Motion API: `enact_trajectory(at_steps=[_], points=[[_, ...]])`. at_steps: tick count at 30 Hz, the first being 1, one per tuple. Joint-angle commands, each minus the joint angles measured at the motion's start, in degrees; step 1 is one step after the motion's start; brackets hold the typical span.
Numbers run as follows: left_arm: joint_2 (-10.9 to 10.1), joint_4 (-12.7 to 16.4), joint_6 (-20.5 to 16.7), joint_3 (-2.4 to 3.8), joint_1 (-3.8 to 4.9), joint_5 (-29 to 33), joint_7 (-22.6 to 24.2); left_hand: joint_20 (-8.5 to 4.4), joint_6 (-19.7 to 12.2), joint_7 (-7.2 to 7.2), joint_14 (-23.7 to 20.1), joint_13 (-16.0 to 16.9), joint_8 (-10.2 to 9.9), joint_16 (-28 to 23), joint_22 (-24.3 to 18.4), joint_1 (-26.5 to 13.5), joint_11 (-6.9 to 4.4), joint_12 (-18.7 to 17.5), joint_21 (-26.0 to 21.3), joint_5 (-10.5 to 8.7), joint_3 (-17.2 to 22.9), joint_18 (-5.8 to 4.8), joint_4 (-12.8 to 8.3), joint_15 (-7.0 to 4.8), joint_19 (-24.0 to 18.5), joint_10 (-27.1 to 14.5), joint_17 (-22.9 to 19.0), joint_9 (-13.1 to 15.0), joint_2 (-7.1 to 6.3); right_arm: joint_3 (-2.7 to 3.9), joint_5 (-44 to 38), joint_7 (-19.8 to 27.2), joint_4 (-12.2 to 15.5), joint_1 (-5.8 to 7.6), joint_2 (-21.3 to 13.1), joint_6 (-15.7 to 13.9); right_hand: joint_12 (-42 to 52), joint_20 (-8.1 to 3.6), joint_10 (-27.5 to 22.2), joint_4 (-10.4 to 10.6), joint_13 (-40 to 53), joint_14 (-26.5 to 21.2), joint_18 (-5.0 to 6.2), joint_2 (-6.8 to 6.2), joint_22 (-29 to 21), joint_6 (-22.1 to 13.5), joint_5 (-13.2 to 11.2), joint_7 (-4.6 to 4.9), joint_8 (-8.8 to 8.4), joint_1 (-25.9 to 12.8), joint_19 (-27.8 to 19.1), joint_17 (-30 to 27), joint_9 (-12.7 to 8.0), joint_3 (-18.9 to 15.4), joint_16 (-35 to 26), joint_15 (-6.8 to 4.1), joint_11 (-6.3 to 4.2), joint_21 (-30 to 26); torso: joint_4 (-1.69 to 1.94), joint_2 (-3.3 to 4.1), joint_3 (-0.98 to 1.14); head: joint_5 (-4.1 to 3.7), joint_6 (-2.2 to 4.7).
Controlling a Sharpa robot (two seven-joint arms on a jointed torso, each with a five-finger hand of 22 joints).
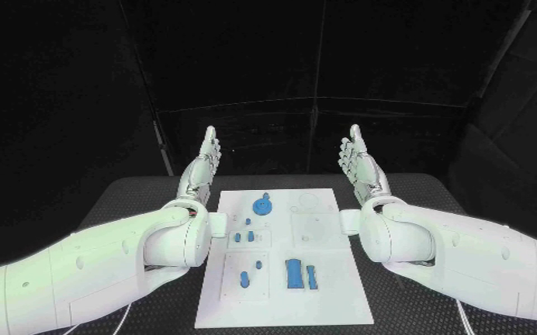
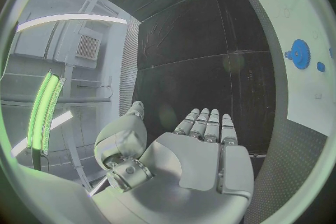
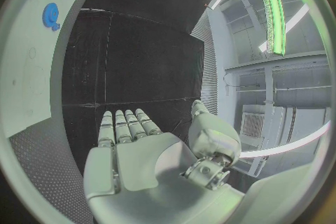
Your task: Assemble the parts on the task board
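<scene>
Here, white task board [image 1: 336, 288], blue parts [image 1: 294, 273]

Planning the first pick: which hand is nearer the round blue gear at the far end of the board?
Left. The left hand is raised beside the task board's left edge, closer to the blue gear; the right hand stands off the opposite edge, farther away.

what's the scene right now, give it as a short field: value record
left hand: open, fingers straight, raised beside the board, holding nothing
right hand: open, fingers straight, raised on the other side, holding nothing
board: white plate lying flat on the black table, between the two arms
blue gear: round piece on the far part of the board
blue block: largest piece, on the near part
contact: neither hand touches the board or any piece
</scene>
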Motion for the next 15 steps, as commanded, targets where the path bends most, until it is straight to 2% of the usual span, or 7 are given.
enact_trajectory(at_steps=[1,2,3,5,6,11,15], points=[[0.0,0.1,-0.6,0.06,0.14,0.0,1.3,-0.13,-1.9,0.00,-1.8,-0.1,-0.2,-0.4,-0.4,-3.2,-0.01,-0.2,-0.3,-0.21,-0.3,-0.56,0.0,-0.10,-0.7,-2.1,-0.1,-0.1,-0.02,0.03,0.1,1.0,0.2,0.13,0.0,-0.5,-0.4,-0.02,-2.1,0.0,-0.1,-2.1,-0.39,-0.01,-0.1,-2.3,-0.4,-0.07,-0.23,-3.5,-6.0,-0.1,-0.1,0.3,-0.3,0.09,0.06,-0.4,0.01,0.00,0.01,-0.02,-0.01],[0.0,0.1,-0.6,0.06,0.14,0.0,1.3,-0.13,-2.2,0.00,-5.8,-0.1,-0.2,-0.4,-0.4,-3.5,-0.01,-0.2,-0.3,-0.21,-0.3,-0.56,0.0,-0.10,-0.7,-2.2,-0.1,-0.1,-0.02,0.03,0.1,1.0,0.2,0.13,0.0,-0.5,-0.4,-0.02,-2.3,0.0,-0.1,-2.3,-0.39,-0.01,-0.1,-2.5,-0.4,-0.07,-0.23,-3.8,-6.0,-0.1,-0.1,0.3,-0.3,0.09,0.06,-0.4,0.01,0.00,0.01,-0.02,-0.01],[0.0,0.1,-0.6,0.06,0.14,0.0,1.3,-0.13,-6.2,0.00,-5.8,-0.1,-0.2,-0.4,-0.4,-3.7,-0.01,-0.2,-0.3,-0.21,-0.3,-0.56,0.0,-0.10,-0.7,-2.4,-0.1,-0.1,-0.02,0.03,0.1,1.0,0.2,0.13,0.0,-0.5,-0.4,-0.02,-2.4,0.0,-0.1,-2.5,-0.39,-0.01,-0.1,-2.6,-0.4,-0.07,-0.23,-4.0,-6.0,-0.1,-0.1,0.3,-0.3,0.09,0.06,-0.4,0.01,0.00,0.01,-0.02,-0.01],[0.0,0.1,-0.6,0.06,0.14,0.0,1.3,-0.13,-6.2,0.00,-5.8,-0.1,-0.2,-0.4,-0.4,-4.1,-0.01,-0.2,-0.3,-0.21,-0.3,-0.56,0.0,-0.10,-0.7,-2.6,-0.1,-0.1,-0.02,0.03,0.1,1.0,0.2,0.13,0.0,-0.5,-0.4,-0.02,-6.7,0.0,-0.1,-2.7,-0.39,-0.01,-0.1,-2.8,-0.4,-0.07,-0.23,-4.5,-6.0,-0.1,-0.1,0.3,-0.3,0.09,0.06,-0.4,0.01,0.00,0.01,-0.02,-0.01],[0.0,0.1,-0.6,0.06,0.14,0.0,1.3,-0.13,-6.2,0.00,-5.8,-0.1,-0.2,-0.4,-0.4,-4.2,-0.01,-0.2,-0.3,-0.21,-0.3,-0.56,0.0,-0.10,-0.7,-6.6,-0.1,-0.1,-0.02,0.03,0.1,1.0,0.2,0.13,0.0,-0.5,-0.4,-0.02,-6.7,0.0,-0.1,-6.8,-0.39,-0.01,-0.1,-7.0,-0.4,-0.07,-0.23,-4.7,-6.0,-0.1,-0.1,0.3,-0.3,0.09,0.06,-0.4,0.01,0.00,0.01,-0.02,-0.01],[0.0,0.1,-0.6,0.06,0.14,0.0,1.3,-0.13,-6.2,0.00,-5.8,-0.1,-0.2,-0.4,-0.4,-5.7,-0.01,-0.2,-0.3,-0.21,-0.3,-0.56,0.0,-0.10,-0.7,-6.6,-0.1,-0.1,-0.02,0.03,0.1,1.0,0.2,0.13,0.0,-0.5,-0.4,-0.02,-6.7,0.0,-0.1,-6.8,-0.39,-0.01,-0.1,-7.0,-0.4,-0.07,-0.23,-6.1,-6.0,-0.1,-0.1,0.3,-0.3,0.09,0.06,-0.4,0.01,0.00,0.01,-0.02,-0.01],[0.0,0.1,-0.6,0.06,0.14,0.0,1.3,-0.13,-6.2,0.00,-5.8,-0.1,-0.2,-0.4,-0.4,-10.1,-0.01,-0.2,-0.3,-0.21,-0.3,-0.56,0.0,-0.10,-0.7,-6.6,-0.1,-0.1,-0.02,0.03,0.1,1.0,0.2,0.13,0.0,-0.5,-0.4,-0.02,-6.7,0.0,-0.1,-6.8,-0.39,-0.01,-0.1,-7.0,-0.4,-0.07,-0.23,-10.8,-6.0,-0.1,-0.1,0.3,-0.3,0.09,0.06,-0.4,0.01,0.00,0.01,-0.02,-0.01]])
